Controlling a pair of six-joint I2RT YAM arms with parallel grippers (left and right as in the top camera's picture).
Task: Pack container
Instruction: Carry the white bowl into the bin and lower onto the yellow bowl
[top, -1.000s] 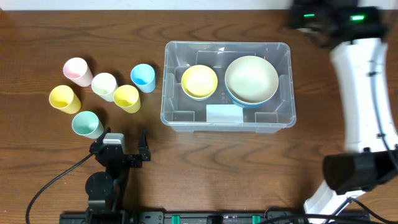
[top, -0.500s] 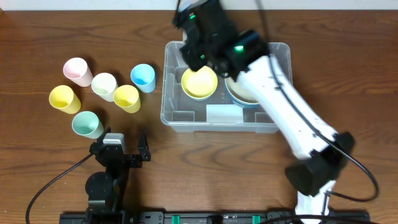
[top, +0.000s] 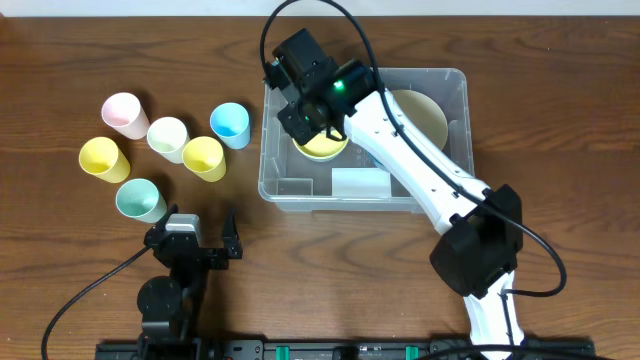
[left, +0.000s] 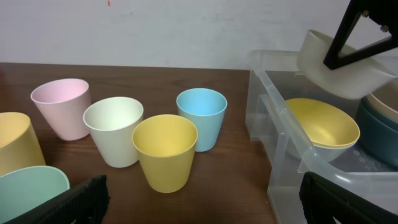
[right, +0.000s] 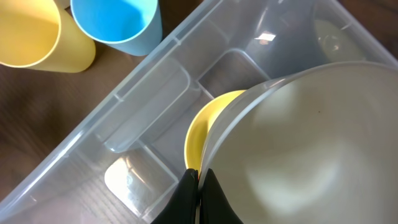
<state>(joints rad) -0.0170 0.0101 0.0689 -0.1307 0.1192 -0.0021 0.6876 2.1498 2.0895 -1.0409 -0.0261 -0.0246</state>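
Table (top: 60, 250): wood is shown, dark brown, with visible grain and a low sheen.
Container (right: 149, 93): clear plastic is seen, smooth and glossy, with bright glints caught on the moulded ribs.
Label (top: 360, 183): a flat white patch, matt; paper or film cannot be told.
Pink cup (left: 61, 107), white cup (left: 114, 130), blue cup (left: 201, 118): smooth, plastic-looking walls, matt to satin.
Yellow bowl (left: 320, 124): smooth; a soft sheen is carried on the inside.
White bowl (right: 311, 155): smooth, satin, evenly lit.
Right arm (top: 420, 170): a hard white shell, glossy; the joints are finished in matt black.
Left gripper (top: 197, 232): black, matt.
Wall (left: 186, 31): white, matt.
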